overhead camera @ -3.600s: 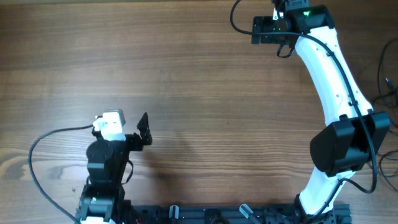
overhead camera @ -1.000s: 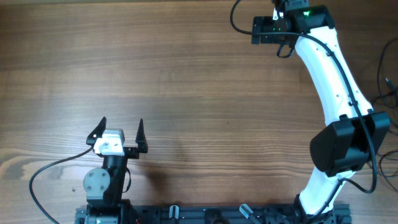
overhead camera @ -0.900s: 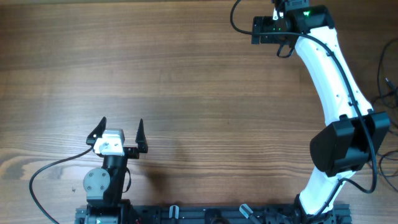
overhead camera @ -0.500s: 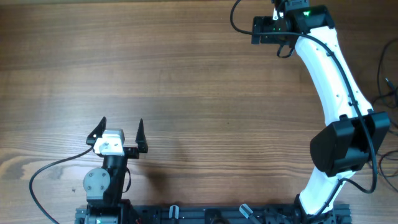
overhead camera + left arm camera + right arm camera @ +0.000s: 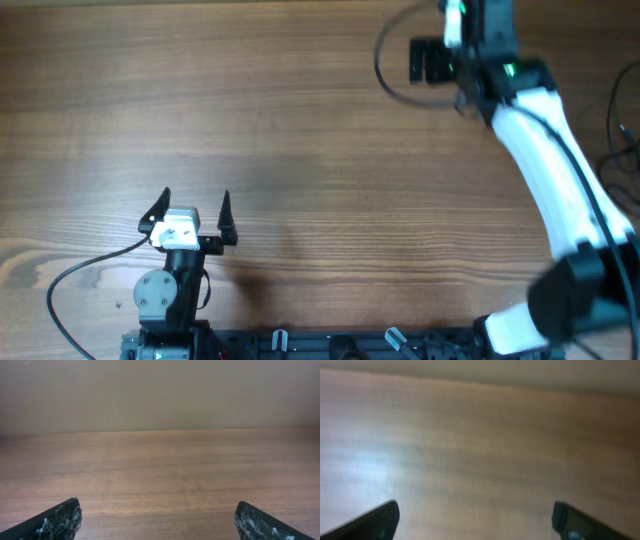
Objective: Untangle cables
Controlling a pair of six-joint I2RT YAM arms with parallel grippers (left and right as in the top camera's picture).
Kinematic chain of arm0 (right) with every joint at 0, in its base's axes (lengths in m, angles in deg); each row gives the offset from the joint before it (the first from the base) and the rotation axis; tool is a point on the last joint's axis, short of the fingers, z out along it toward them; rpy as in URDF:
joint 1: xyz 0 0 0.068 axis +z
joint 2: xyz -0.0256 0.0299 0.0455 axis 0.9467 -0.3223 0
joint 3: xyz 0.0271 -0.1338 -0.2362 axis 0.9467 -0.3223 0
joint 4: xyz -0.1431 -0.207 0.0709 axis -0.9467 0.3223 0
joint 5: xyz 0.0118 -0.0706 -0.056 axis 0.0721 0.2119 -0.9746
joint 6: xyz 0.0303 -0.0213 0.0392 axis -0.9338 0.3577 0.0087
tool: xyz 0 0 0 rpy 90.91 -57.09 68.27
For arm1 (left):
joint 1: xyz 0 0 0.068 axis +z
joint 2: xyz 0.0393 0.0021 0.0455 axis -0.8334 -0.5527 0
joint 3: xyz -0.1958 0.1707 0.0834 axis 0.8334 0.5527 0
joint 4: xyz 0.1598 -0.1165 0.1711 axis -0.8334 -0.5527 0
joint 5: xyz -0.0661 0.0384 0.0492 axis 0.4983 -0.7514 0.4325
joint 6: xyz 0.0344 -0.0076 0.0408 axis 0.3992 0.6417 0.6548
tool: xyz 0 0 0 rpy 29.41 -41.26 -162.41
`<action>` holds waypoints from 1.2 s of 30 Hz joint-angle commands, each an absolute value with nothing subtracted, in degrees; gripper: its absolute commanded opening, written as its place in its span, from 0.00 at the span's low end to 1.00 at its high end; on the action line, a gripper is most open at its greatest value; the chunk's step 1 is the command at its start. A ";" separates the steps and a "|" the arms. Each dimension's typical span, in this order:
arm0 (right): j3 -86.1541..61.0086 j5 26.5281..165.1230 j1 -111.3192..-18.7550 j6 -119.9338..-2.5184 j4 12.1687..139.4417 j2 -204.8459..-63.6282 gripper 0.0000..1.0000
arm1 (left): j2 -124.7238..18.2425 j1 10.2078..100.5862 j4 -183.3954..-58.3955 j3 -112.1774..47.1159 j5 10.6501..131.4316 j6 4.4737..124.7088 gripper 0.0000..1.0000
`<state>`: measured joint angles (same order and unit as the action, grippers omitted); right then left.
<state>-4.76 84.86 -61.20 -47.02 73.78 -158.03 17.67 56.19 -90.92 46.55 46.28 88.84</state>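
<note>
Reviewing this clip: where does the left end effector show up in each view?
Overhead: left end effector at lower left, open, pointing up the picture.
Left wrist: the same end effector, one fingertip in each bottom corner.
Right wrist: not in it.
Shared landmark: the wooden table.

Left end effector (image 5: 195,196) front-left over table (image 5: 320,150); right arm (image 5: 548,165) far right

No legible text, labels, brand marks, numbers or signs in any view: none on the worktop (image 5: 300,130), none on either arm.
</note>
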 commanded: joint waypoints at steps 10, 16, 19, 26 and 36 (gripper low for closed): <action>-42.77 88.82 -61.92 -45.99 52.30 -125.55 1.00 | 18.02 56.61 -91.01 46.98 45.32 90.09 1.00; -58.88 89.02 -61.92 -45.93 46.48 -108.83 1.00 | 18.02 56.61 -91.01 46.98 45.32 90.09 1.00; -65.59 89.00 -61.92 -45.84 46.22 -99.89 0.99 | 18.02 56.61 -91.01 46.98 45.32 90.09 1.00; -79.97 89.78 -61.92 -45.99 39.34 -83.19 1.00 | 18.02 56.61 -91.01 46.98 45.32 90.09 1.00; -83.84 91.71 -61.92 -45.75 36.19 -77.99 1.00 | 18.02 56.61 -91.01 46.98 45.32 90.09 1.00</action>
